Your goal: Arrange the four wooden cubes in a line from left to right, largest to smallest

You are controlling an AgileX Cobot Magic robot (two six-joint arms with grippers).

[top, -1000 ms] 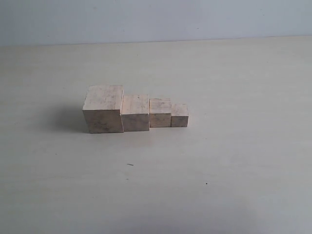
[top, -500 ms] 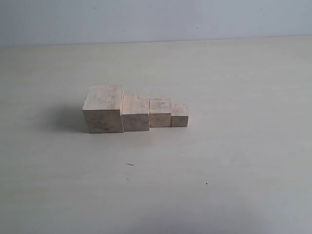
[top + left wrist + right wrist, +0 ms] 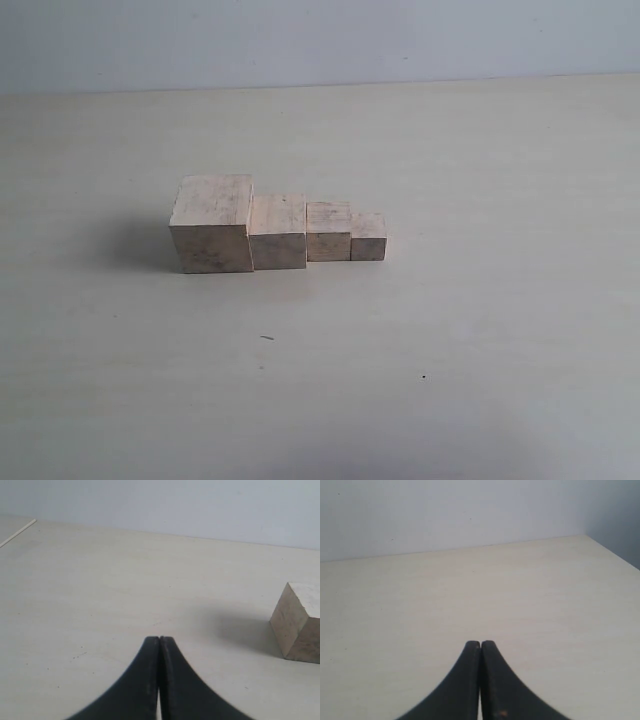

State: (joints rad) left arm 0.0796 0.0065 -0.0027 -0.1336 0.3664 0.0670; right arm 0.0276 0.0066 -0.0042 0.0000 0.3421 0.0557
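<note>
Four pale wooden cubes stand touching in one row on the table in the exterior view: the largest cube (image 3: pixel 212 223) at the left, then the second cube (image 3: pixel 277 231), the third cube (image 3: pixel 328 232) and the smallest cube (image 3: pixel 368 237) at the right. Neither arm shows in that view. In the left wrist view my left gripper (image 3: pixel 159 639) is shut and empty, well apart from the largest cube (image 3: pixel 299 621) at the frame's edge. My right gripper (image 3: pixel 480 643) is shut with nothing in it, and no cube appears in the right wrist view.
The cream table (image 3: pixel 480 340) carries a few small dark specks (image 3: pixel 267 338) in front of the row. A pale wall (image 3: pixel 320 40) rises behind the table's far edge. The right wrist view shows the table's corner edge (image 3: pixel 612 550).
</note>
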